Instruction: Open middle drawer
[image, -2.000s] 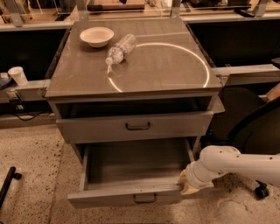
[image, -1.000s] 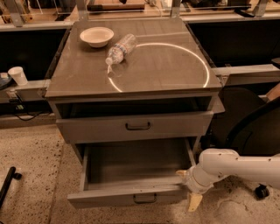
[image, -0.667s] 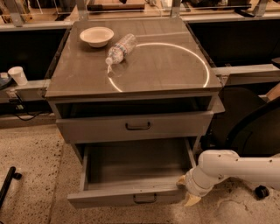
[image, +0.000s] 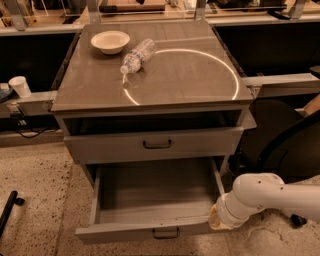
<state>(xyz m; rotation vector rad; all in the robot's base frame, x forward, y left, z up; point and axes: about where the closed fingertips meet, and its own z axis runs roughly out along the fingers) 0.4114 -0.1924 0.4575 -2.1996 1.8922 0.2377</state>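
Observation:
The middle drawer (image: 155, 192) is pulled far out of the grey cabinet. Its deep plain grey tray is empty, and its low front panel carries a small black loop handle (image: 166, 233). My gripper (image: 216, 219) sits at the end of the white arm (image: 265, 197), right at the drawer's right front corner and level with the front panel. The arm reaches in from the right edge. The drawer above (image: 157, 144) has a wider front with a black handle and stands slightly out, with a dark gap over it.
On the cabinet top (image: 190, 75) lie a cream bowl (image: 110, 41) and a clear plastic bottle (image: 136, 55) on its side. A paper cup (image: 20, 86) stands on the left ledge. A dark chair (image: 280, 140) is at the right, and a black bar (image: 7, 212) lies on the speckled floor.
The gripper has shifted slightly at the drawer's right front corner, dipping below the front panel and coming back up against it. The drawer is open slightly farther.

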